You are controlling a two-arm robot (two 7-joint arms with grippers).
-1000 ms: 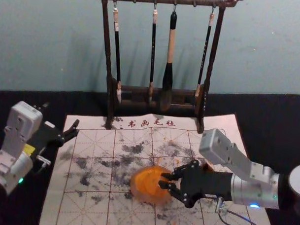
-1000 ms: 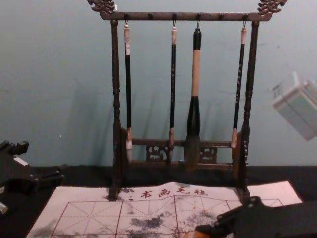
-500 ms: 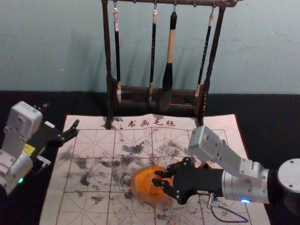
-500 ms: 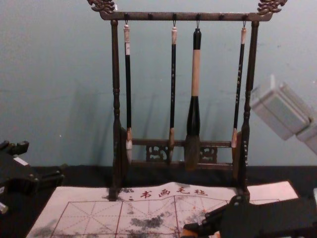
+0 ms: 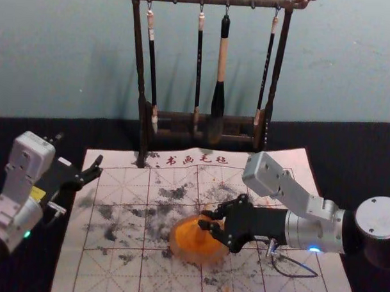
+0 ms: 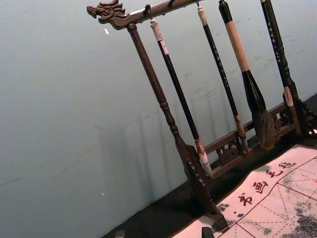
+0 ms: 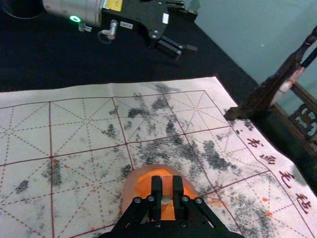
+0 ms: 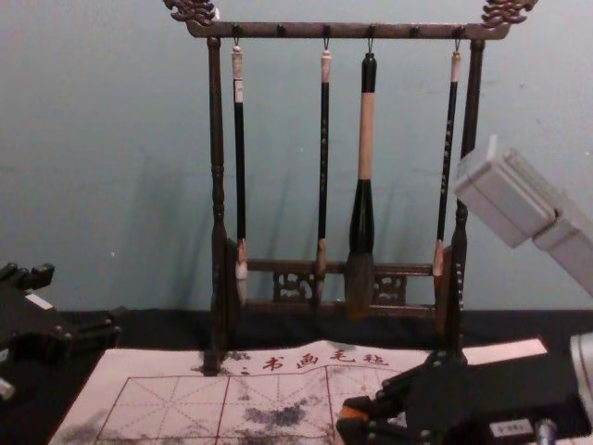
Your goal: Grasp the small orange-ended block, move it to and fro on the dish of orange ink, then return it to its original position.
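My right gripper (image 5: pixel 202 220) reaches in from the right over the far part of the orange ink dish (image 5: pixel 194 246). In the right wrist view the right gripper (image 7: pixel 167 182) is shut on the small block (image 7: pixel 167 189), which shows orange between the fingers, with the round dish (image 7: pixel 129 192) behind and around it. The block's orange end (image 8: pixel 353 413) also juts from the fingertips in the chest view. Whether its underside touches the ink is hidden. My left gripper (image 5: pixel 79 149) stays parked and open beyond the mat's left edge; the left wrist view catches the left gripper's fingertips (image 6: pixel 163 233) far apart.
A dark wooden rack (image 5: pixel 143 128) with several hanging brushes stands behind the work, its feet on the far part of the mat. The ink-stained gridded mat (image 5: pixel 116 194) lies under the dish, and black cloth (image 5: pixel 354 164) surrounds it.
Over the last second my right gripper has moved left with the block, then a little farther toward the rack, over the dish. The left arm and the dish have stayed put.
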